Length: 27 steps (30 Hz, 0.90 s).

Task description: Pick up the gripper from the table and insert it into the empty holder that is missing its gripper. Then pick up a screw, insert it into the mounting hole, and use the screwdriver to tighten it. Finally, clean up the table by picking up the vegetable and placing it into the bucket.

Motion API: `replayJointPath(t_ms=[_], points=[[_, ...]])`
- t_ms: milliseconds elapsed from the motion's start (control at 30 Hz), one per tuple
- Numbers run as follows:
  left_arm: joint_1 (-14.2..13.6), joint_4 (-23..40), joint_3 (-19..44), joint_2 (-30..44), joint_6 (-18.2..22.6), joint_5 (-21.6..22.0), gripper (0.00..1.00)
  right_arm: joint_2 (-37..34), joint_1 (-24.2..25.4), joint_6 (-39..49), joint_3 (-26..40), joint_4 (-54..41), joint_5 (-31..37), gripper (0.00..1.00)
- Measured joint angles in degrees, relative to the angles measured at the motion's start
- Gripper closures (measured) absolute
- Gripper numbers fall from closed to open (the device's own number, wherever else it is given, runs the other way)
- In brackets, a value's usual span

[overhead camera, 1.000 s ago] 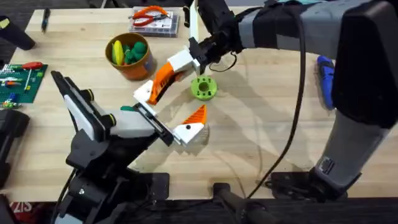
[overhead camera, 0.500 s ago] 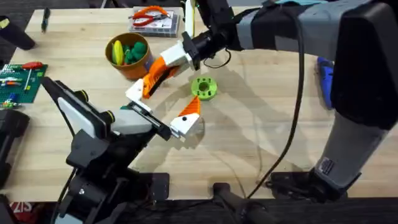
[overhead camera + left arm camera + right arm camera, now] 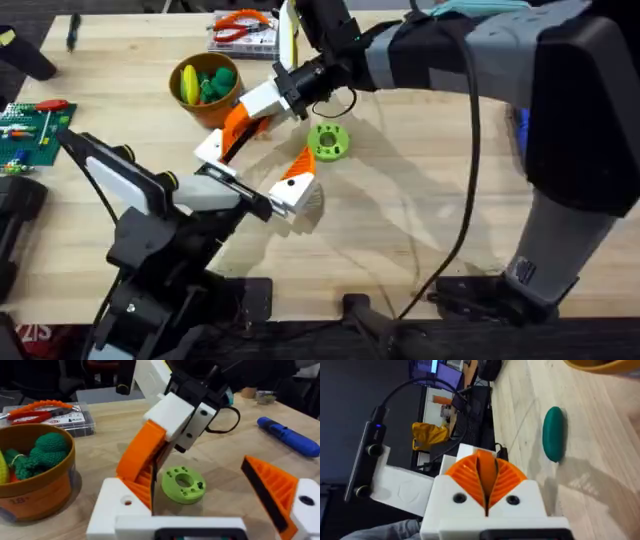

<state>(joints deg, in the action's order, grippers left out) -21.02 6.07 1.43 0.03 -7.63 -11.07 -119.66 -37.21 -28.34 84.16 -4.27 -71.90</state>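
Vegetable (image 3: 328, 141) lay on table (image 3: 420, 230), just beside bucket (image 3: 205, 92). Left gripper (image 3: 297, 186) spread wide, empty, close by vegetable. Right gripper (image 3: 232, 135) pinched closed on orange gripper finger. Best to straddle vegetable squarely before closing.

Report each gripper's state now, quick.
Left gripper: open, holding nothing; the green vegetable lies on the table behind its spread fingers.
Right gripper: shut, pads pressed on an orange gripper finger between them.

Tabletop (image 3: 420, 220) matt planked wood. Bucket (image 3: 45, 491) smooth plastic; knitted green toys (image 3: 42, 452) inside. Vegetable (image 3: 183, 484) matt plastic. Screwdriver (image 3: 290, 436) glossy blue plastic.
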Motion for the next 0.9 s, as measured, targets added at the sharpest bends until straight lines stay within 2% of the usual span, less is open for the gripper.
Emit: replayJointPath(t_ms=[233,533,900], points=[[0.00,0.01,0.00,0.00,-0.19,0.05,0.016,0.00,-0.02,-0.05,0.00,-0.01,0.09,0.980],[0.00,-0.06,0.00,0.00,0.39,-0.02,0.016,0.00,-0.16,-0.39,0.00,-0.47,0.17,0.802],[-0.17,-0.75,0.00,0.00,1.78,-2.61,0.016,0.00,0.44,-0.39,0.00,-0.68,-2.71,0.594]])
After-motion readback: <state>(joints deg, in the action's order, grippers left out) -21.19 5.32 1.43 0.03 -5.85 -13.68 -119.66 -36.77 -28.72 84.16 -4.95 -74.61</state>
